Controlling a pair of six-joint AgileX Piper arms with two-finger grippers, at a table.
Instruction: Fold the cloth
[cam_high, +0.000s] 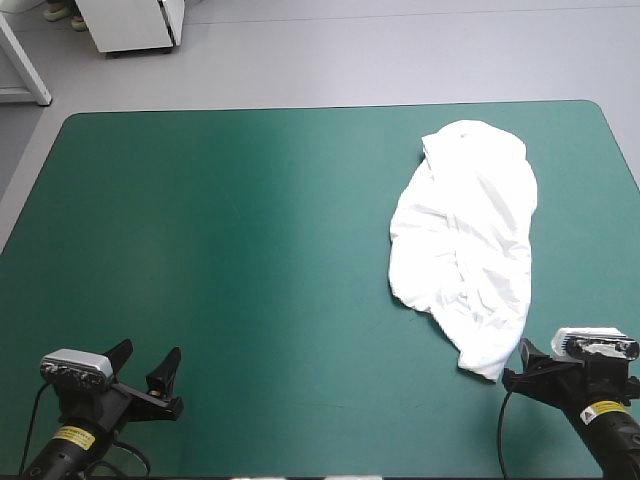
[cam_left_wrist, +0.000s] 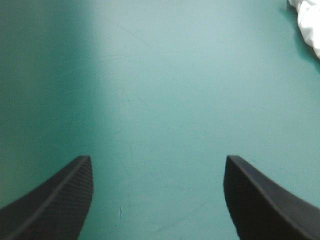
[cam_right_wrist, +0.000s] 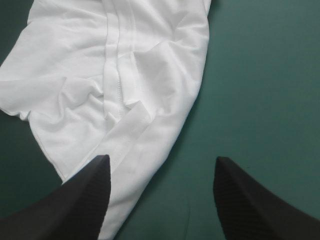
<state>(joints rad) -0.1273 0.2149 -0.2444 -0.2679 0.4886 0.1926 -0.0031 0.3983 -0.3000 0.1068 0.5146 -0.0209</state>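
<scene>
Both tools are sitting at the frame's bottom corners, and I am seeing each one spread wide. The left tool (cam_left_wrist: 158, 157) is hanging over bare teal-green counter (cam_high: 220, 250) at lower left, well apart from the T-shirt (cam_high: 465, 240). That shirt is lying crumpled in the right half of the frame. Its near tip is reaching just under one black finger (cam_right_wrist: 75, 200) of the right tool (cam_right_wrist: 161, 159) at lower right.
</scene>
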